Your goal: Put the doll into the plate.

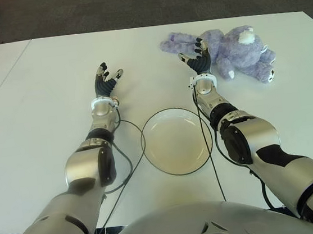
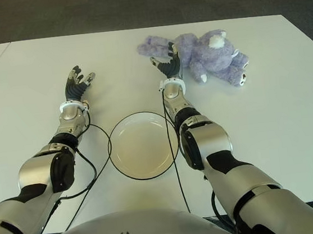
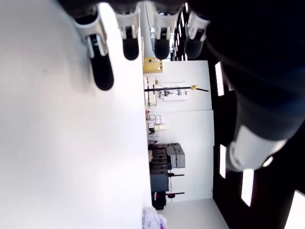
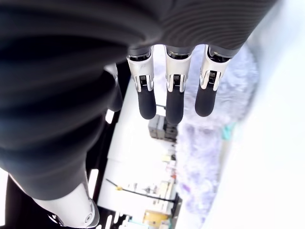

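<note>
Left eye view gives you bare white surface (image 1: 31, 108) around the released left robot hand (image 1: 106, 80). Rightward, the plate (image 1: 176, 141) sits near you, empty. Your right robot hand (image 1: 198, 60), fingers spread, reaches the purple doll (image 1: 234, 51) lying far right.

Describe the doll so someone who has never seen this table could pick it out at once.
On the white table, look past the round plate near the robot toward the far right. There, just beyond the open right hand, which holds nothing, the doll lies on its side. It is a fluffy purple teddy bear, the only soft, coloured thing there.
</note>
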